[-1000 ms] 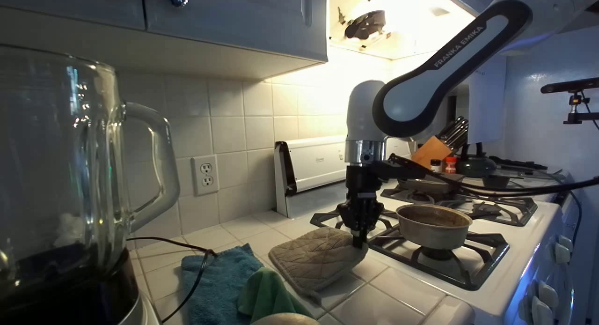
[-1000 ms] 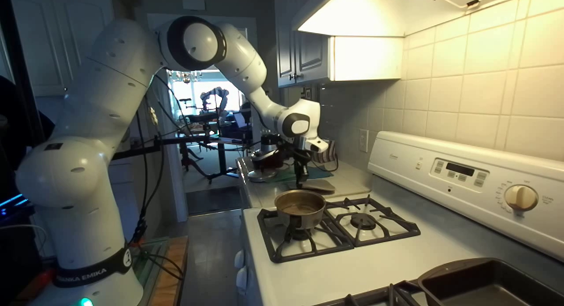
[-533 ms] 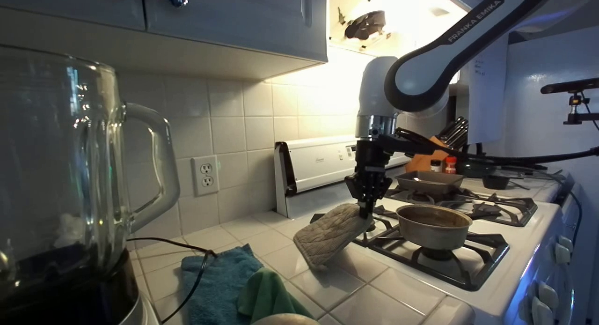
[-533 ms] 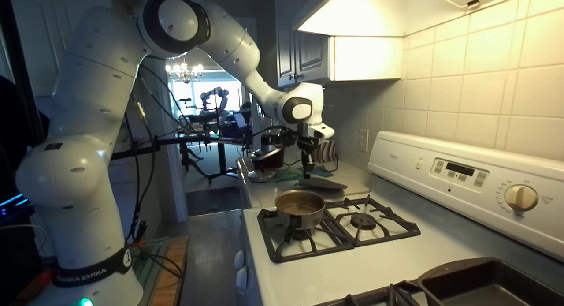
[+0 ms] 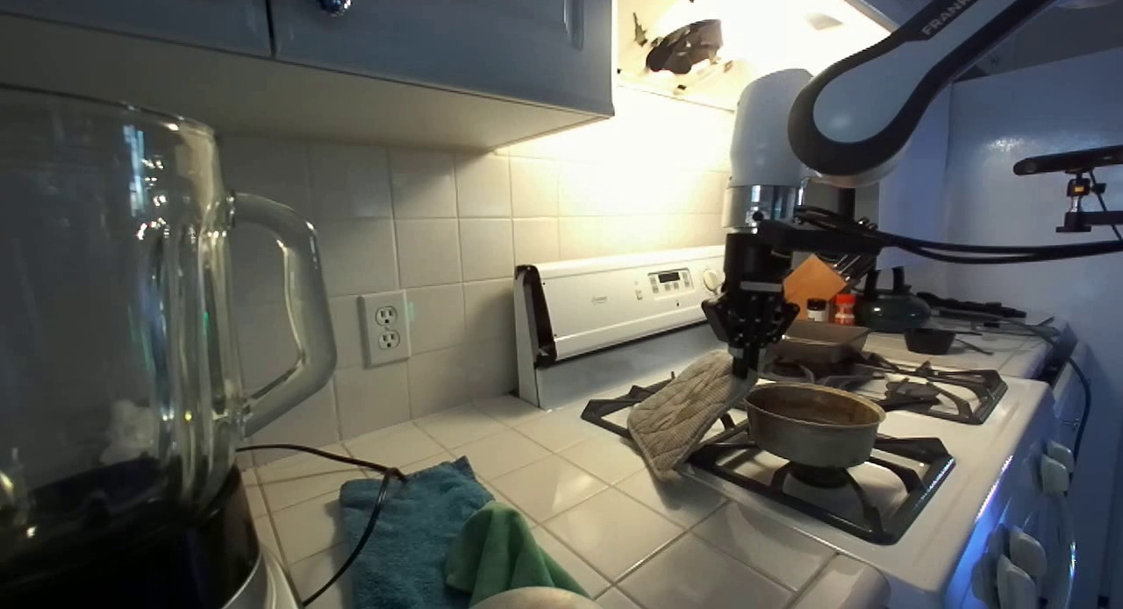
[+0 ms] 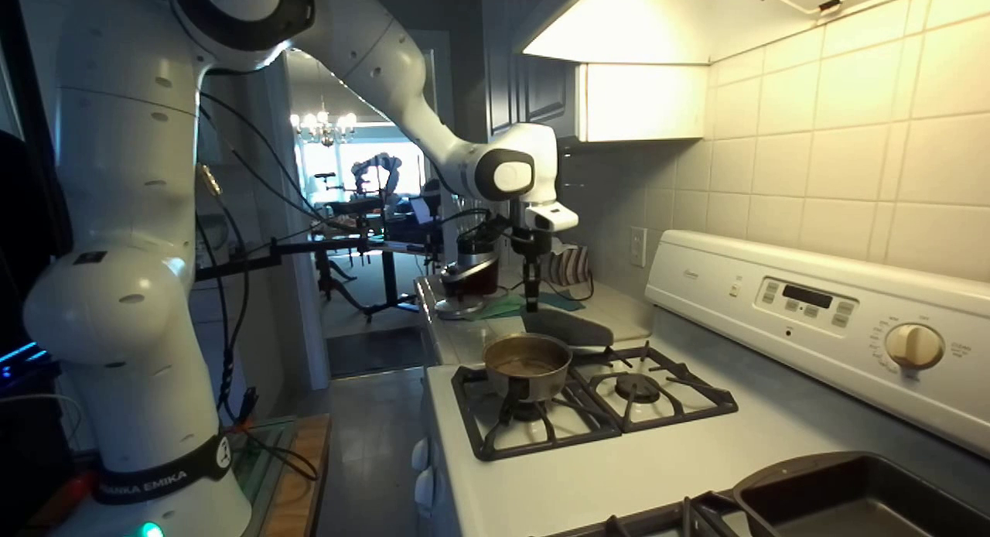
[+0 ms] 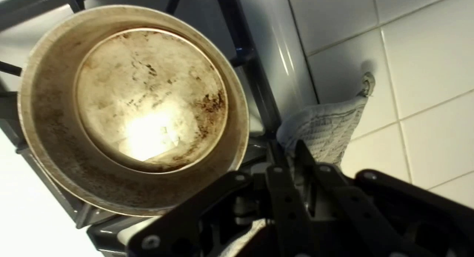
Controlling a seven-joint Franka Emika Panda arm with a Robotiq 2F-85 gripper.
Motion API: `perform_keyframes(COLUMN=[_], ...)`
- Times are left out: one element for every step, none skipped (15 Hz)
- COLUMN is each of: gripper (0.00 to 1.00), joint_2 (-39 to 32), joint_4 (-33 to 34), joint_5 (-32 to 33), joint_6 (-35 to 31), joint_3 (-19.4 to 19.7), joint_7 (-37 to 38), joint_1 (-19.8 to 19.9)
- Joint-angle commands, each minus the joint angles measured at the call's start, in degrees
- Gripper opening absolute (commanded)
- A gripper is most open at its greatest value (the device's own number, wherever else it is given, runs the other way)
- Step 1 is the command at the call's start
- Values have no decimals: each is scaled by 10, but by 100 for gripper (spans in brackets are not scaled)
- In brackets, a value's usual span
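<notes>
One quilted oven mitt (image 5: pixel 683 411), pinched at one end by the gripper (image 5: pixel 744 369), hangs tilted over the stove (image 6: pixel 657 483) edge bordering the tiled counter (image 5: pixel 544 490). One pot (image 5: pixel 816 440) stands just beside, on the front grate (image 5: pixel 882 530).

Low passage beside the gripper (image 5: pixel 746 370) is blocked by the saucepan (image 5: pixel 811 442) — just above it, room is free. Over the counter (image 5: pixel 553 482), a way lies open between blue towel (image 5: pixel 430 508) and oven mitt (image 5: pixel 684 411).

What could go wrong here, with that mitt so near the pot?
The gripper pinches the mitt near one end, so the rest droops and might swing or slip loose. It is close to the burner grate and might snag. The pot stands close by, so a sideways move could perhaps knock it.
</notes>
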State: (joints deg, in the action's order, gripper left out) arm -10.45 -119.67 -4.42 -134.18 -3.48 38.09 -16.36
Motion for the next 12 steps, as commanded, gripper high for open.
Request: perform_keyframes(gripper=[3, 3, 3, 3, 3, 3, 3, 3, 3, 3, 3, 3], joint_2=[67, 76, 83, 90, 96, 101, 105, 112, 117, 122, 130, 138], joint_4=[-70, -77, -84, -91, -96, -101, -106, -112, -117, -123, -131, -139], joint_5=[18, 18, 19, 19, 17, 16, 17, 17, 19, 20, 21, 21], joint_6=[-16, -18, -23, -28, -32, -37, -43, -50, -54, -59, -64, -69], joint_3=[-6, -8, -10, -12, -15, -17, -18, -20, -21, -23, -25, -26], joint_7=[53, 60, 66, 71, 75, 80, 84, 88, 94, 100, 105, 110], joint_1=[18, 23, 27, 31, 35, 38, 40, 42, 44, 47, 49, 51])
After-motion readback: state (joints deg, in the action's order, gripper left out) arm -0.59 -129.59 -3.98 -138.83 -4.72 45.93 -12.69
